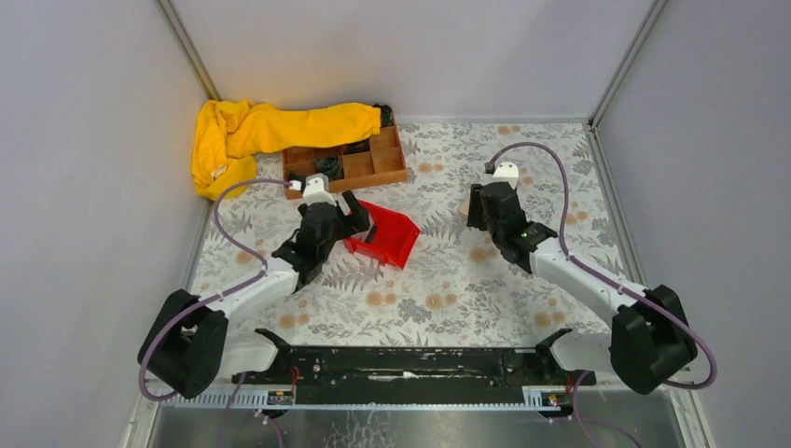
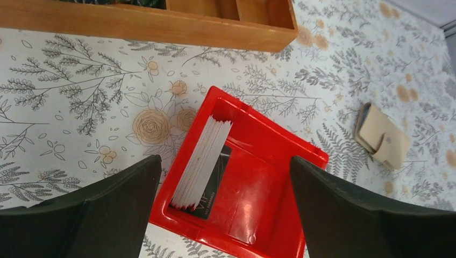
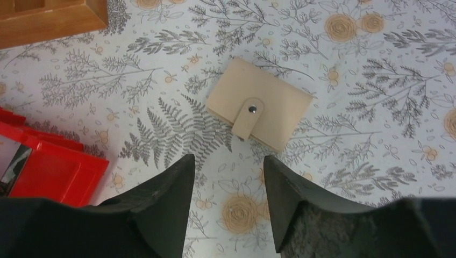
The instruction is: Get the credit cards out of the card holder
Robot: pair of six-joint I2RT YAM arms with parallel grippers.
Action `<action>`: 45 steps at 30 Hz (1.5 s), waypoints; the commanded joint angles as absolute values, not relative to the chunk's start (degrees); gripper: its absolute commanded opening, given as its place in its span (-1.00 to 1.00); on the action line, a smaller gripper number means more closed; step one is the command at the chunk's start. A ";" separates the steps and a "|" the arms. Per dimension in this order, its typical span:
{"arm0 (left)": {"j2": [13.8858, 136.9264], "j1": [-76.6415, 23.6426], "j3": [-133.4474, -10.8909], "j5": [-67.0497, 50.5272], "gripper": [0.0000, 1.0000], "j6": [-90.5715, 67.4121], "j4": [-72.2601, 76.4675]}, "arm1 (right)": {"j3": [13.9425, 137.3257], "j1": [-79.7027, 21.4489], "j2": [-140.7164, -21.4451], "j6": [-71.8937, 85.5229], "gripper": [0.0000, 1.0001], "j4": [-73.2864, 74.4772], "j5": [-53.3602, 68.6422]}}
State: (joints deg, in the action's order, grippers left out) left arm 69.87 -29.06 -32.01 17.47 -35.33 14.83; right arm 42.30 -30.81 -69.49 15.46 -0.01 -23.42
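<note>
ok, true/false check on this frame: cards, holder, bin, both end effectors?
1. The credit cards stand stacked on edge inside the red bin. True.
2. The card holder lies flipped open. False: its snap tab is fastened and it is shut.
3. The right end effector grips the card holder. False: it is open and clear of the holder.
4. The left end effector is open over the red bin, holding nothing. True.
5. The card holder sits in the wooden tray. False: it lies flat on the table.
</note>
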 commanded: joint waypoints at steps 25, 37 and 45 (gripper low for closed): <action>61.59 -35.40 -28.37 25.56 0.92 -36.78 17.63 | 56.15 -30.08 -88.76 3.19 0.19 -3.77 -3.70; 55.66 -35.43 -25.82 28.64 0.94 -34.76 15.37 | 61.88 -33.56 -93.02 -6.11 -0.14 -6.59 17.06; 54.43 -35.42 -24.96 28.44 0.94 -33.85 14.89 | 72.07 -36.83 -99.78 -9.03 0.02 -2.16 19.09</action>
